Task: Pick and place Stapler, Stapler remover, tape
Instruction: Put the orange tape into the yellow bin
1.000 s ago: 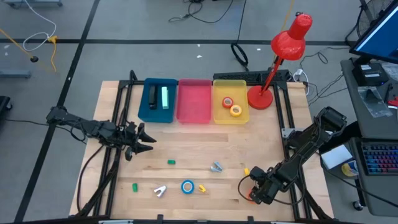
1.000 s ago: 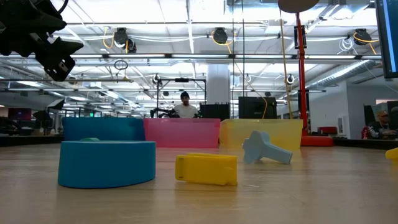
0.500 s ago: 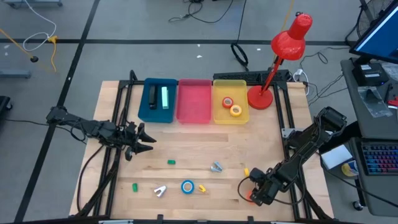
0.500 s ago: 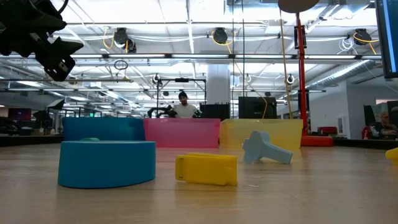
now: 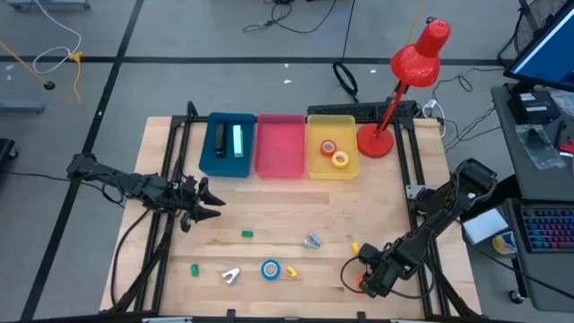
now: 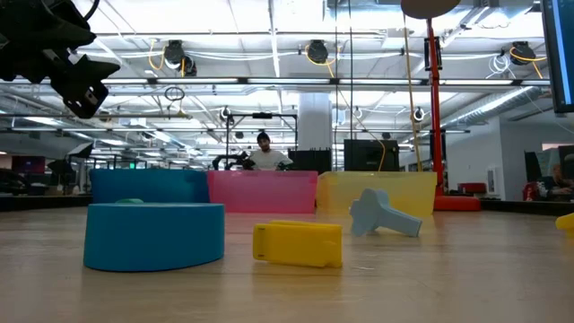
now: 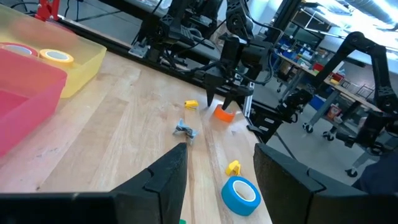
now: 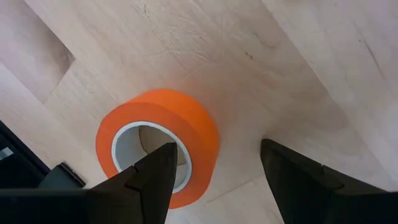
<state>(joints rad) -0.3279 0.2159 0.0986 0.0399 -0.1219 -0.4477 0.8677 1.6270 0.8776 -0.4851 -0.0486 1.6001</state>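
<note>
An orange tape roll [image 8: 158, 152] lies flat on the wood near the table's near right corner, small in the high view [image 5: 359, 284] and in the left wrist view [image 7: 224, 113]. My right gripper [image 8: 217, 180] hangs open right over it [image 5: 366, 278], pointing down. One finger is over the roll's hole and the other stands on bare wood beside its outer wall. My left gripper [image 5: 215, 205] is open and held above the table's left side [image 7: 217, 168], touching nothing. A blue tape roll [image 5: 271, 268] lies flat near the near edge. My right gripper comes at the orange tape roll from above, one finger [image 8: 149, 177] in front of the roll's hole [image 8: 146, 146] and the other [image 8: 305, 180] outside its wall. The roll lies flat on the table. Whether either finger touches it, I cannot tell.
Blue [image 5: 226, 144], pink [image 5: 280, 144] and yellow [image 5: 332, 163] bins stand along the far edge, with two tape rolls in the yellow one. A red lamp [image 5: 395, 90] stands at the far right. Small yellow [image 6: 298, 244], grey [image 6: 381, 213] and green [image 5: 247, 234] pieces lie scattered near the near edge.
My right gripper has crept slightly toward the table's left over the orange tape roll. Its fingers stay open and the roll has not moved.
</note>
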